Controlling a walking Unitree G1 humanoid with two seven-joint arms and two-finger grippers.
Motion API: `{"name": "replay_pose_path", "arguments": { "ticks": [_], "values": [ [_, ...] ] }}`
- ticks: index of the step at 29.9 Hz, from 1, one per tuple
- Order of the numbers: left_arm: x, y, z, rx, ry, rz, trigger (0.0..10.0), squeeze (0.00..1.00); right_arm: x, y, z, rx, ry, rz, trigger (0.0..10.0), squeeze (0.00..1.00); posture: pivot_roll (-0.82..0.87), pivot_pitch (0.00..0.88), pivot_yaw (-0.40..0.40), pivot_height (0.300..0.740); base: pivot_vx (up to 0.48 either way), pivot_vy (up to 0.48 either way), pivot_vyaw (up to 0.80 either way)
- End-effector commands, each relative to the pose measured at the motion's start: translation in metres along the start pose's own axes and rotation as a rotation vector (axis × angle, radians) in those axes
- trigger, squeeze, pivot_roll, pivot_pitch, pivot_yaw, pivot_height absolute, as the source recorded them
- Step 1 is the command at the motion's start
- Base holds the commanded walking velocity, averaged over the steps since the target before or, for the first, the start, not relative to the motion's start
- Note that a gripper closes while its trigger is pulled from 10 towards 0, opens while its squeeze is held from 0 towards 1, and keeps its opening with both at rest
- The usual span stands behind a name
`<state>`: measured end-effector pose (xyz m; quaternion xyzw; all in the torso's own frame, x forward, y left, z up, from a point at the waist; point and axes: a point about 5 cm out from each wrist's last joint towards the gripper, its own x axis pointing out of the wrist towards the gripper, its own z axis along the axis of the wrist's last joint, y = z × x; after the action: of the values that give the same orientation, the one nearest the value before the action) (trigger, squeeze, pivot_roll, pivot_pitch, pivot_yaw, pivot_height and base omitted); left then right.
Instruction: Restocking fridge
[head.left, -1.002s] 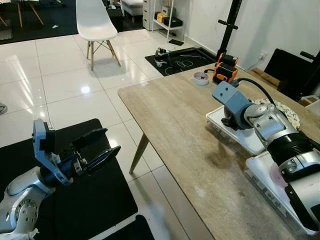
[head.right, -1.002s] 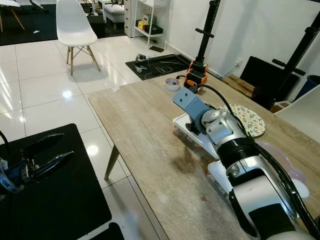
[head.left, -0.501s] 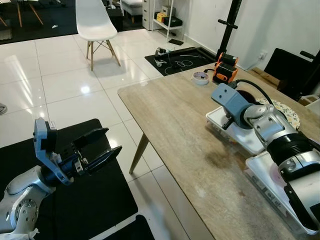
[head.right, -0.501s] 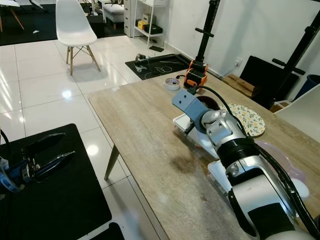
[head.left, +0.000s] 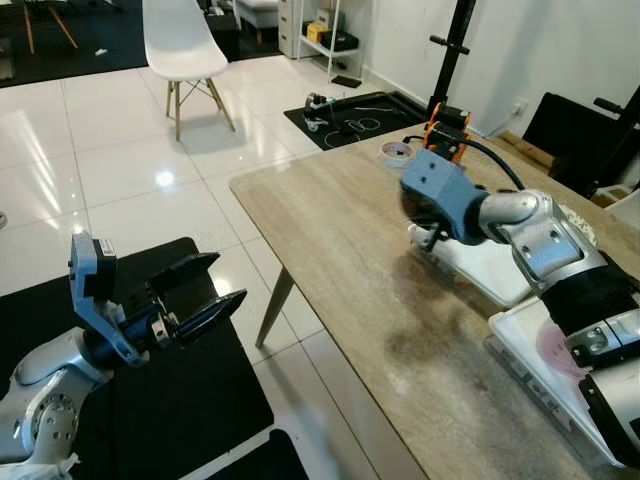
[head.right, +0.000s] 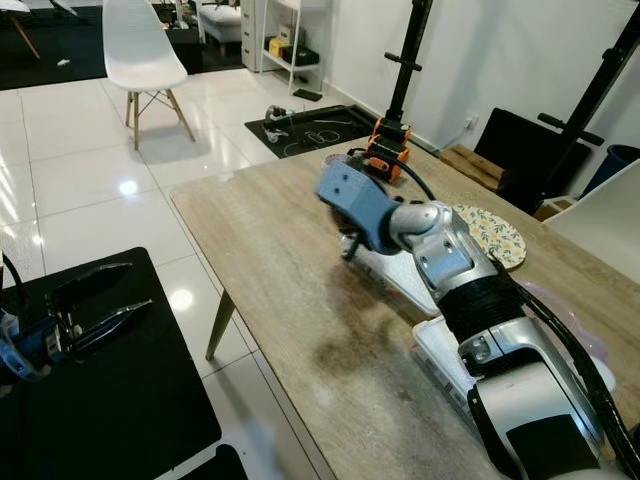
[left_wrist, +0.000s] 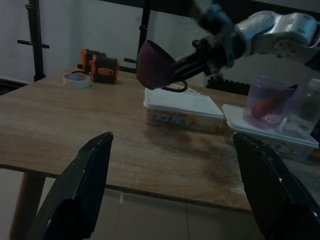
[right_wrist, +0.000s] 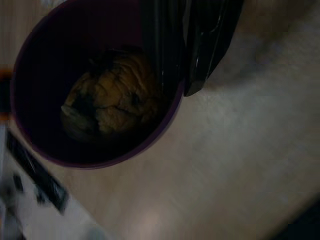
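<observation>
In my right wrist view the right gripper (right_wrist: 185, 55) pinches the rim of a purple bowl (right_wrist: 95, 85) with yellowish food (right_wrist: 107, 105) inside. My left wrist view shows this bowl lifted above the wooden table (left_wrist: 75, 130), beside a white container (left_wrist: 182, 107). The left gripper (head.left: 200, 300) hangs open, beside the table.

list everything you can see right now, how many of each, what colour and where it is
purple cup: 1, dark purple, held above the table, something yellowish-brown inside
table: 1, light wood
lidded containers: 2, white lids, side by side on the table
clear tub: 1, purplish, atop one container, something red inside
tape roll: 1, whitish, far table edge
orange-black device: 1, beside the tape roll
patterned mat: 1, floral, on the table
chairs: at least 2, white, one on the tiled floor, one behind the table
floor mat: 1, black, under the left arm
right gripper: pinching the cup's rim
left gripper: open, over the floor mat
</observation>
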<state>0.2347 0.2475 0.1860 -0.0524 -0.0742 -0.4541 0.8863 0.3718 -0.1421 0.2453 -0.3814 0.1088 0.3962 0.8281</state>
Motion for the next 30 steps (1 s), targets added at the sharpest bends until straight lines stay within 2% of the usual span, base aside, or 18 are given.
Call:
{"name": "replay_pose_path", "arguments": {
  "ticks": [1,3,7,8,9,11,13,17,18,19,20,21,25,26,27,28,29,30],
  "values": [
    [0.001,-0.001,0.005,0.024,0.026,-0.021,10.0,0.0,-0.008,0.001,0.006,-0.049,-0.032,0.039,0.0,0.0,-0.05,0.0,-0.087,0.74,0.0,0.0,0.0],
    [0.001,-0.001,0.006,0.026,0.024,-0.024,10.0,0.0,-0.014,0.012,0.006,-0.118,-0.001,0.122,0.0,0.0,-0.06,0.0,-0.088,0.74,0.0,0.0,0.0],
    [0.003,-0.002,0.005,0.024,0.024,-0.028,10.0,0.0,-0.011,0.023,0.003,-0.146,0.05,0.167,0.0,0.0,-0.06,0.0,-0.088,0.74,0.0,0.0,0.0],
    [0.004,-0.002,0.003,0.019,0.028,-0.032,10.0,0.0,0.002,0.037,-0.004,-0.156,0.118,0.183,0.0,0.0,-0.06,0.0,-0.087,0.74,0.0,0.0,0.0],
    [0.004,-0.002,0.003,0.019,0.028,-0.032,10.0,0.0,0.002,0.037,-0.004,-0.156,0.118,0.183,0.0,0.0,-0.06,0.0,-0.087,0.74,0.0,0.0,0.0],
    [0.005,-0.002,0.002,0.017,0.029,-0.034,10.0,0.0,0.014,0.048,-0.01,-0.165,0.166,0.189,0.0,0.0,-0.06,0.0,-0.087,0.74,0.0,0.0,0.0],
    [0.005,-0.002,0.002,0.016,0.029,-0.037,10.0,0.0,0.02,0.06,-0.006,-0.15,0.151,0.224,0.0,0.0,-0.06,0.0,-0.087,0.74,0.0,0.0,0.0],
    [0.005,-0.003,0.002,0.015,0.029,-0.038,10.0,0.0,0.022,0.064,-0.003,-0.138,0.135,0.237,0.0,0.0,-0.06,0.0,-0.088,0.74,0.0,0.0,0.0],
    [0.006,-0.003,0.002,0.014,0.029,-0.039,10.0,0.0,0.025,0.068,0.001,-0.112,0.122,0.243,0.0,0.0,-0.06,0.0,-0.088,0.74,0.0,0.0,0.0],
    [0.006,-0.003,0.002,0.013,0.03,-0.041,10.0,0.0,0.032,0.07,0.007,-0.065,0.106,0.217,1.4,0.0,-0.06,0.0,-0.088,0.74,0.0,0.0,0.0],
    [0.006,-0.003,0.002,0.013,0.03,-0.041,10.0,0.0,0.032,0.07,0.007,-0.065,0.106,0.217,1.4,0.0,-0.06,0.0,-0.088,0.74,0.0,0.0,0.0],
    [0.006,-0.003,0.001,0.012,0.031,-0.042,10.0,0.0,0.035,0.069,0.009,-0.053,0.108,0.193,10.0,0.0,-0.06,0.0,-0.09,0.74,0.0,0.0,0.0],
    [0.007,-0.004,0.001,0.01,0.03,-0.046,10.0,0.0,0.042,0.068,0.015,-0.037,0.092,0.148,10.0,0.0,-0.06,0.0,-0.09,0.74,0.0,0.0,0.0],
    [0.008,-0.004,0.001,0.01,0.03,-0.046,10.0,0.0,0.044,0.068,0.017,-0.035,0.079,0.141,10.0,0.53,-0.06,0.0,-0.092,0.74,0.0,0.0,0.0],
    [0.008,-0.005,0.0,0.009,0.03,-0.047,10.0,0.0,0.045,0.069,0.02,-0.04,0.073,0.134,10.0,0.53,-0.06,0.0,-0.092,0.74,0.0,0.0,0.0],
    [0.009,-0.005,0.0,0.008,0.03,-0.049,10.0,0.0,0.047,0.069,0.021,-0.06,0.08,0.113,10.0,0.87,-0.06,0.0,-0.092,0.74,0.0,0.0,0.0],
    [0.009,-0.005,0.0,0.008,0.03,-0.049,10.0,0.0,0.047,0.069,0.021,-0.06,0.08,0.113,10.0,0.87,-0.06,0.0,-0.092,0.74,0.0,0.0,0.0],
    [0.01,-0.005,-0.001,0.006,0.03,-0.052,10.0,0.0,0.05,0.067,0.022,-0.085,0.092,0.076,10.0,0.97,-0.06,0.0,-0.092,0.74,0.0,0.0,0.0]
  ]
}}
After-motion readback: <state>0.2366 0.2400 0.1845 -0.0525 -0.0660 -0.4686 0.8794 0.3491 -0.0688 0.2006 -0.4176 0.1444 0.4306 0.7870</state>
